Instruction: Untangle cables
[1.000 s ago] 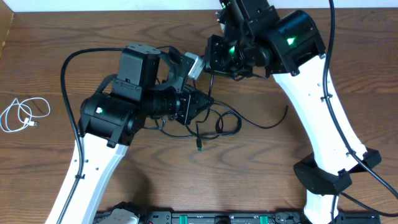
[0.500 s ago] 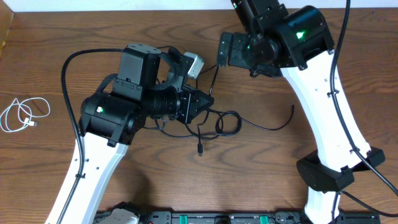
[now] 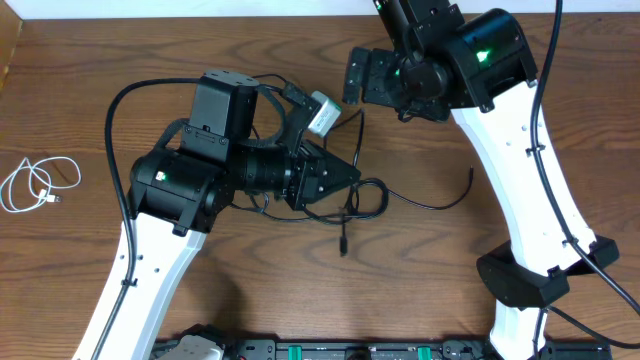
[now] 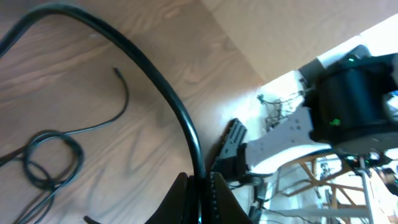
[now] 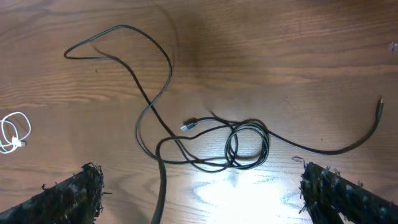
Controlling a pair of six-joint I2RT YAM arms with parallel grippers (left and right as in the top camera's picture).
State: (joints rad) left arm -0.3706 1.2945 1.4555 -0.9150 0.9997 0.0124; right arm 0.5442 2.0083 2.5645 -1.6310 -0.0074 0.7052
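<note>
Several thin black cables (image 3: 368, 200) lie looped together on the wooden table, with a knot of coils (image 5: 247, 144) in the right wrist view. My left gripper (image 3: 352, 173) is shut on one black cable (image 4: 163, 87), which arcs up and away from its jaws (image 4: 199, 182). A plug end (image 3: 343, 245) lies just below the tangle. My right gripper (image 3: 358, 82) hovers above the tangle with its fingers (image 5: 78, 193) spread wide, holding nothing. A short white cable (image 3: 35, 185) lies coiled far to the left, apart from the black ones.
The left arm's own thick black cable (image 3: 120, 100) arcs over the table's left half. A free cable end (image 3: 471, 178) reaches toward the right arm's white link (image 3: 520, 190). The table's back edge (image 3: 180, 17) runs along the top.
The right gripper opened wide, letting go of the cable, and drew up and to the right. The left gripper shifted right with its cable, dragging the plug end right and down.
</note>
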